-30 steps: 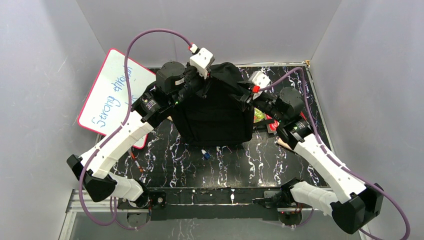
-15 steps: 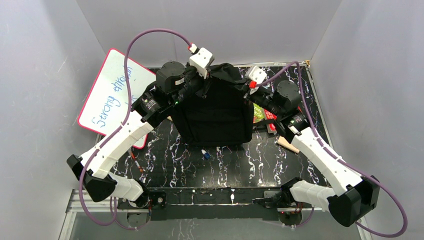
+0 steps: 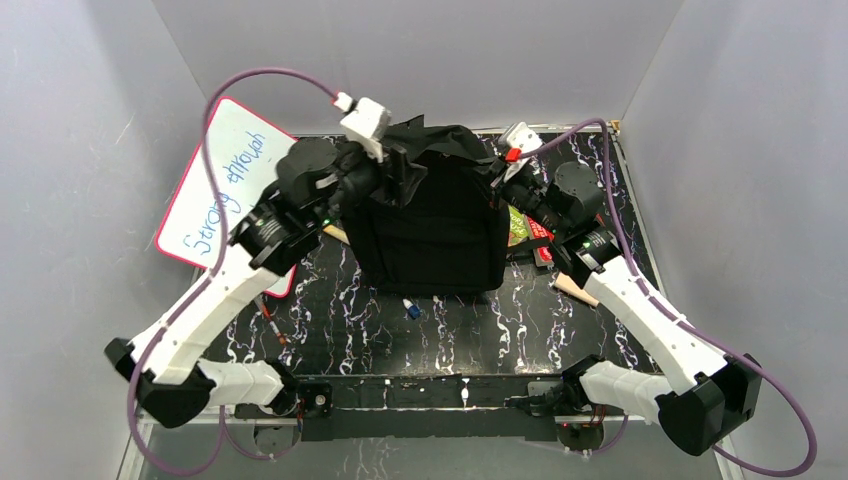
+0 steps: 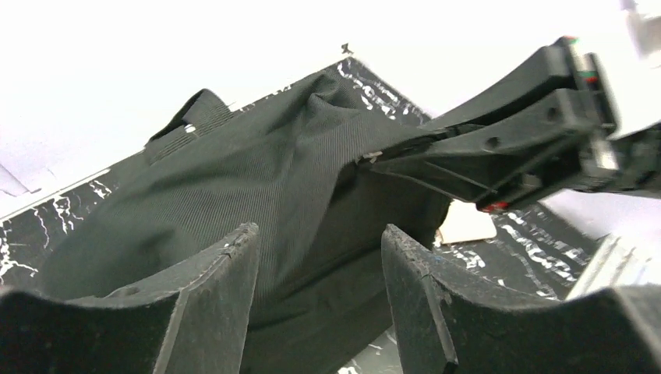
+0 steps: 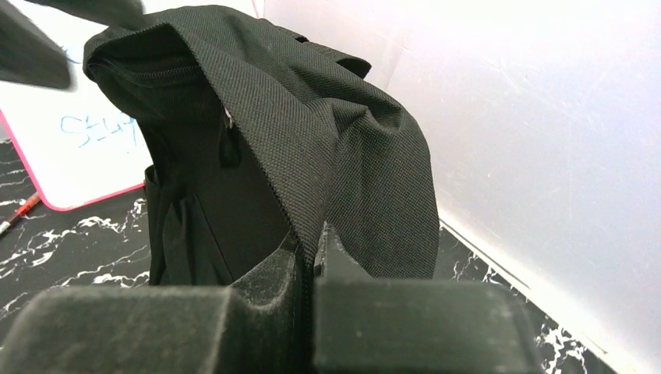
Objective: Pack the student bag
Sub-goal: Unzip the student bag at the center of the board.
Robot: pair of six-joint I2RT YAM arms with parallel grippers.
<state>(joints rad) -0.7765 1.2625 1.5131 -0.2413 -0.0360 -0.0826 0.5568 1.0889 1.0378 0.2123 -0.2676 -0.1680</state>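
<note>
Black student bag (image 3: pixel 430 225) top in right tool (image 5: pixel 310 253)

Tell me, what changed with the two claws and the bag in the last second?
The left claw opened, let go of the student bag at its top and drew back leftward. The right claw closed on the fabric at the bag's upper right. The bag stayed upright in place; the whiteboard did not move.

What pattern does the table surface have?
The table is black with white marble-like veins. This shows best in the top view.
</note>
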